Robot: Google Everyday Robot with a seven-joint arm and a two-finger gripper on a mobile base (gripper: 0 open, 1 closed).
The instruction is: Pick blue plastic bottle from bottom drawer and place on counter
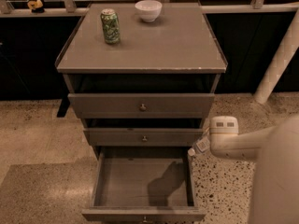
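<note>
The blue plastic bottle (pixel 199 146), small with a pale label and a white cap pointing down-left, hangs at the end of my arm. It is in the air just above the right wall of the bottom drawer (pixel 131 183). My gripper (pixel 206 143) is shut on it, mostly hidden behind the white wrist (pixel 224 130). The bottom drawer is pulled out and its grey inside is bare, with the arm's shadow on it. The counter (pixel 159 43) is the flat grey top of the cabinet, well above the gripper.
A green patterned can (pixel 110 26) stands at the left of the counter and a white bowl (pixel 148 10) at the back. The top drawer (pixel 142 106) and middle drawer (pixel 144 137) are slightly open. A white post (pixel 278 59) leans at the right. My arm's bulky body (pixel 275 181) fills the lower right.
</note>
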